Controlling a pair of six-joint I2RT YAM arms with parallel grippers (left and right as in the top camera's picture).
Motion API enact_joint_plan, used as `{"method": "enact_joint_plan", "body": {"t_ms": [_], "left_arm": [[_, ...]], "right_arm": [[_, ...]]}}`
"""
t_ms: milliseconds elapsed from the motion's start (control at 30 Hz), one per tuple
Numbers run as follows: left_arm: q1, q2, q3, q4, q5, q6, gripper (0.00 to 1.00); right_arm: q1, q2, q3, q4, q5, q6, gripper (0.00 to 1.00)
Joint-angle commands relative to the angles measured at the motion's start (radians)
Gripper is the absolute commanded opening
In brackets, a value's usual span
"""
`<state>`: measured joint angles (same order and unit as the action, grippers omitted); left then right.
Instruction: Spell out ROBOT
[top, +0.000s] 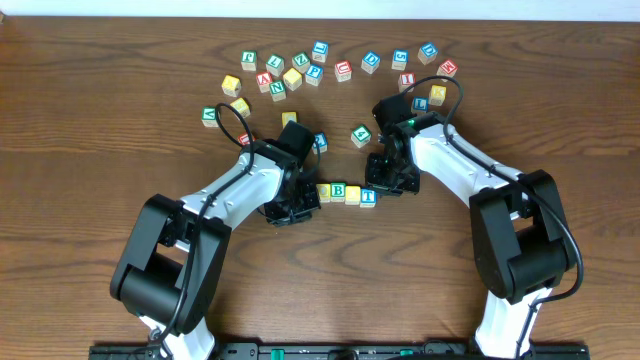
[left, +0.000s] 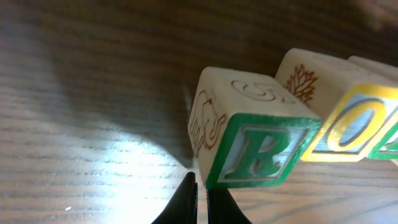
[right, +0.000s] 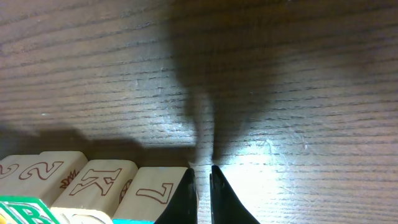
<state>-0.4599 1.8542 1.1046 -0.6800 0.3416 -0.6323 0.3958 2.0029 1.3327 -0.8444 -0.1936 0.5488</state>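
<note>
Row of wooden letter cubes (top: 345, 192) lies centre frame on the brown wood counter (top: 100, 130). Left tool (left: 199, 198) is pinched closed and empty, tips just beside the lower-left edge of the white-faced green R cube (left: 258, 152). Right tool (right: 204, 186) is also closed and empty, just right of the blue-edged T cube (right: 152, 194).

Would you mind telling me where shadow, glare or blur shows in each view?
Overhead: even light, sharp throughout. Left wrist: a glare patch on the table beside the R cube, with the far corners dark. Right wrist: a broad shadow runs up the table from the right gripper, with glare to its right.
</note>
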Motion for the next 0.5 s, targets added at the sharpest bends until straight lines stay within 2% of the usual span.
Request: {"method": "enact_joint_plan", "body": {"t_ms": [0,467], "left_arm": [[0.0,0.016,-0.007,0.018,-0.004,-0.013,0.08],[0.0,0.016,-0.007,0.039,-0.04,-0.013,0.07]], "right_arm": [[-0.003,0.011,-0.006,0.001,0.004,0.012,0.05],[-0.003,0.011,-0.006,0.001,0.004,0.011,0.05]]}}
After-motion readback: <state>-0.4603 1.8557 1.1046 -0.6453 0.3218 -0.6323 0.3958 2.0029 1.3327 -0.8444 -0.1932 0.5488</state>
